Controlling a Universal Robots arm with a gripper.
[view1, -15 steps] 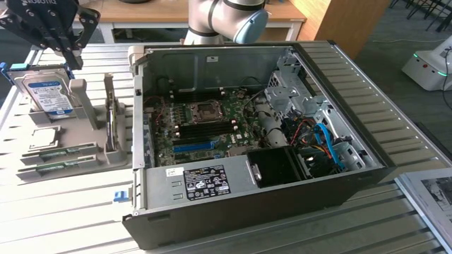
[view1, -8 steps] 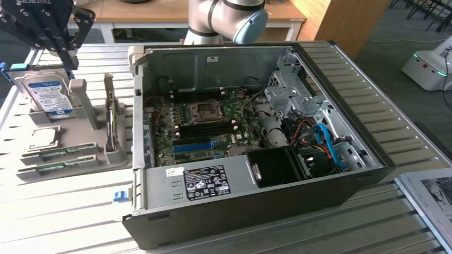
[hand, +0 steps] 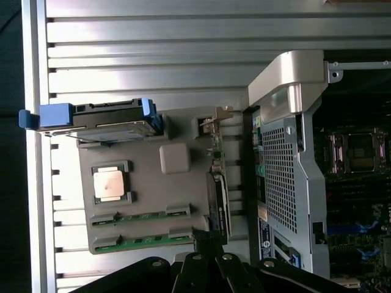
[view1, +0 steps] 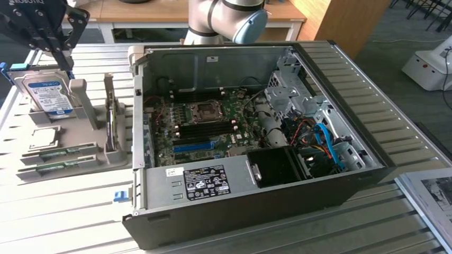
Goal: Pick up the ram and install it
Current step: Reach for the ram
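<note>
At the exterior view's left the black two-fingered pincer (view1: 68, 65) hangs clenched with nothing in it, above the far end of a grey moulded parts tray (view1: 97, 154), just over a silver hard drive with a blue-white label (view1: 46, 94) that stands upright in its holder. The ram (view1: 62, 153), a thin green circuit-board stick, stands on edge in a slot at the tray's near end, with a second stick like it (view1: 60, 167) just beside. Both are below the pincer and nearer the camera, apart from it, with their long axes running roughly left to right. In the wrist view the same two sticks (hand: 143, 215) sit near the closed fingertips (hand: 197, 264).

To their right a dark card (view1: 111, 124) stands on edge along the tray's side, a close wall at that end of the sticks; above them the room is open. Further right, the open black computer case (view1: 268, 211) lies on the slatted metal worktop (view1: 71, 211), motherboard up, its raised grey rim (view1: 139, 55) standing between tray and board.
</note>
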